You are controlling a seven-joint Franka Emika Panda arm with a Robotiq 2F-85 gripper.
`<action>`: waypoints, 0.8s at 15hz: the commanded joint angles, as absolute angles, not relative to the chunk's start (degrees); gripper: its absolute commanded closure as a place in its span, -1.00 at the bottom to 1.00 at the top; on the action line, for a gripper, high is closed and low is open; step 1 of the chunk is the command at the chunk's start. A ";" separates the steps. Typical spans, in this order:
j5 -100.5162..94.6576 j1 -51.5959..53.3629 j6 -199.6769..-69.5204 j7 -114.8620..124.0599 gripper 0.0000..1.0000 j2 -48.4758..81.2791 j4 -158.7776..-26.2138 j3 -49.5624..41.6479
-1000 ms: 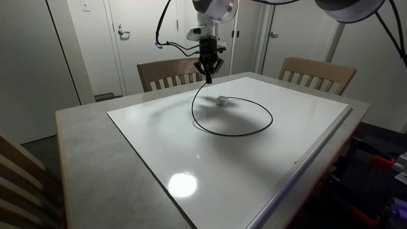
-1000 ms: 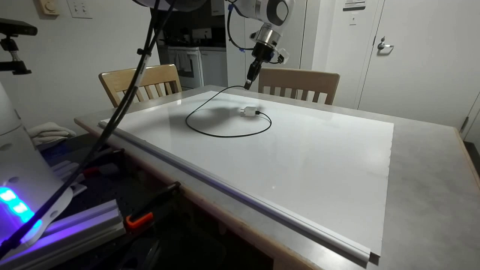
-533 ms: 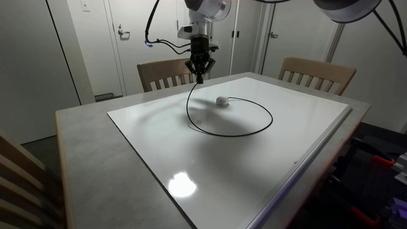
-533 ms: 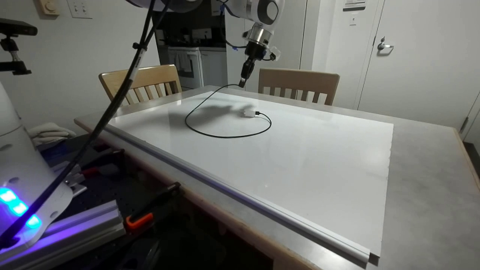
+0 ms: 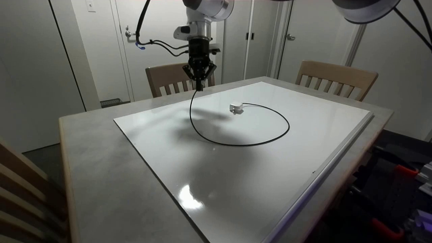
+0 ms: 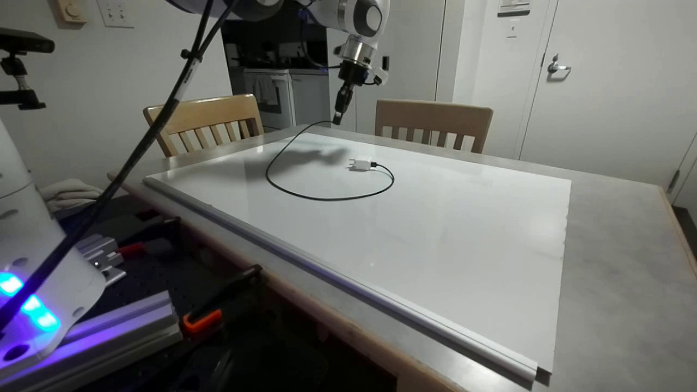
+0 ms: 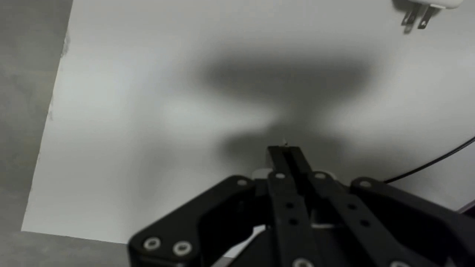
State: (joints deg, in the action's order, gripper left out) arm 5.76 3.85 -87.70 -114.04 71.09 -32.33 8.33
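Observation:
My gripper [image 5: 199, 88] is shut on the end of a thin black cable [image 5: 190, 114], raised above a white board [image 5: 162, 141]. From the fingertips the cable drops and curves in a wide loop over the board, as both exterior views show. Its far end runs into a white plug adapter [image 6: 361, 164] lying on the board with its prongs sideways. The wrist view has the fingers [image 7: 276, 157] pressed nearly together, a tiny bright tip showing between them. There the adapter [image 7: 441, 3] is cut off by the top edge, and part of the cable [image 7: 434, 160] emerges at right.
The board lies on a grey table [image 6: 615, 261], with a raised rail [image 6: 348, 283] along one edge. Wooden chairs [image 5: 337, 76] stand around it. Beside the table are the robot base [image 6: 43, 272], an orange-tipped clamp [image 6: 202, 322] and metal profiles [image 6: 120, 326].
My gripper has moved steadily leftward in both exterior views, drawing the raised stretch of cable with it. The adapter has stayed in place on the board. The jaws remain shut.

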 commanded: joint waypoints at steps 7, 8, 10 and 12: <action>5.46 5.38 -87.87 -116.66 0.88 71.12 -32.34 8.33; 5.46 5.33 -87.87 -116.66 0.88 71.12 -32.34 8.33; 5.46 5.33 -87.87 -116.66 0.88 71.12 -32.34 8.33; 5.44 5.36 -87.38 -117.07 0.97 71.13 -32.21 8.42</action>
